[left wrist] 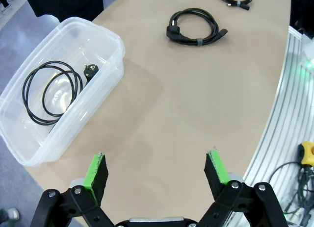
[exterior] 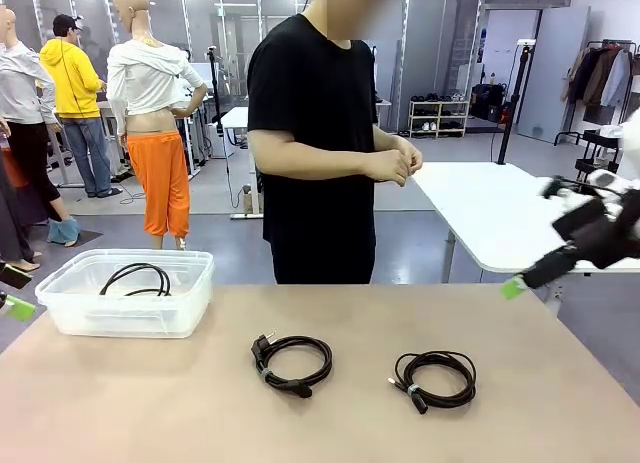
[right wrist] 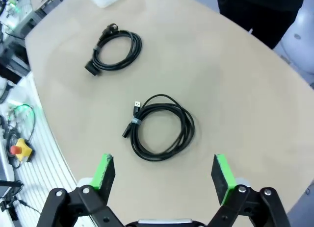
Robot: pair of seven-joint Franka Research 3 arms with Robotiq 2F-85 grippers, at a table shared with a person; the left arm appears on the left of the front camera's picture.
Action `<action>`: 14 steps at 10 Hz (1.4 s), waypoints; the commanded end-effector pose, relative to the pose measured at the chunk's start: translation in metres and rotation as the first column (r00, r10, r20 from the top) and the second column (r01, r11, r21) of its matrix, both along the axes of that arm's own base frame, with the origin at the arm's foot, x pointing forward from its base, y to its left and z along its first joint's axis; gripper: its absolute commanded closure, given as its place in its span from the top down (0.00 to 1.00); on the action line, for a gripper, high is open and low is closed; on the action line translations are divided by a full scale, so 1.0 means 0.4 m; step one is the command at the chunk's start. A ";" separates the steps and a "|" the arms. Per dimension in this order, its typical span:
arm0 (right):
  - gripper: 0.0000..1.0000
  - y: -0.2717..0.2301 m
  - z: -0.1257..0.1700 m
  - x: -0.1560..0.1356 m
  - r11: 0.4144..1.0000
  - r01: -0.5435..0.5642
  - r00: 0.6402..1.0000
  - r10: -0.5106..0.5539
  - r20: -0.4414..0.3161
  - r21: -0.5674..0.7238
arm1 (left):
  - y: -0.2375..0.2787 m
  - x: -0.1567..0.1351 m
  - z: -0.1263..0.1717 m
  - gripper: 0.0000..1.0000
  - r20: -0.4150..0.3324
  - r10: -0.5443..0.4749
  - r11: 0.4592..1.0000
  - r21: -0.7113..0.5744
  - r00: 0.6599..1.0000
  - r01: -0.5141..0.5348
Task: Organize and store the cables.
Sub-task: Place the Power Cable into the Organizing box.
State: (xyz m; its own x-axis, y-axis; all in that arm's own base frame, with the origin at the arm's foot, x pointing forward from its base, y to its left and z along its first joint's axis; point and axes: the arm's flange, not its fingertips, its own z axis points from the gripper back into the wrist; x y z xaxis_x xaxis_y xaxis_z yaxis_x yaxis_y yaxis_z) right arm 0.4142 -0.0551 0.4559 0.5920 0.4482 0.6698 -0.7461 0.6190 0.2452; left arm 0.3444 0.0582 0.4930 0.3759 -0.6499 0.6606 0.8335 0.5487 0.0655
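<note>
While its green-padded fingers stand wide apart with nothing between them, the left pincer [left wrist: 156,161] hangs in the air by the left edge of the table [left wrist: 186,104], looking down across it. Just beyond it sits a clear plastic bin [left wrist: 110,70]. On the bin's floor lies a loosely looped black cable [left wrist: 53,92], its round plug (dark, close to the bin's wall) resting beside the loop. Farther along the bare tabletop lies a power cable [left wrist: 196,40], coiled and bound with a grey tie, its plug at the loop's edge. The right pincer [right wrist: 163,163] is likewise spread wide and empty, held in the air near the table's far right corner. Close below it in the right wrist view lies a USB cable [right wrist: 186,131], coiled and tied with a pale band, its flat connector sticking out from the loop. These two coils lie near each other around the table's middle, not touching, and well apart from the bin. At the far side stands a person [exterior: 310,133] in a black shirt, hands [exterior: 395,163] held together at the waist, clear of the table.
</note>
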 end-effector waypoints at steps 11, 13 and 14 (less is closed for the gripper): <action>1.00 -0.222 -0.261 -0.169 0.977 -0.162 0.949 0.116 0.293 0.137 | -0.002 -0.005 0.005 1.00 -0.019 0.004 1.000 0.006 1.000 -0.004; 1.00 -0.222 -0.261 -0.169 0.977 -0.162 0.949 0.116 0.293 0.137 | -0.002 -0.005 0.005 1.00 -0.019 0.004 1.000 0.006 1.000 -0.004; 1.00 -0.222 -0.261 -0.169 0.977 -0.162 0.949 0.116 0.293 0.137 | -0.002 -0.005 0.005 1.00 -0.019 0.004 1.000 0.006 1.000 -0.004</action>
State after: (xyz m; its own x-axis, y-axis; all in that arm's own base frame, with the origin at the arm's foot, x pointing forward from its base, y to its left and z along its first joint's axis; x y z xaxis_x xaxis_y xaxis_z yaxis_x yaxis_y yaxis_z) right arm 0.3436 -0.1439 0.3504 0.2951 0.3912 0.8717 -0.8862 0.4532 0.0966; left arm 0.3444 0.0581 0.4930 0.3758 -0.6500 0.6605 0.8335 0.5485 0.0656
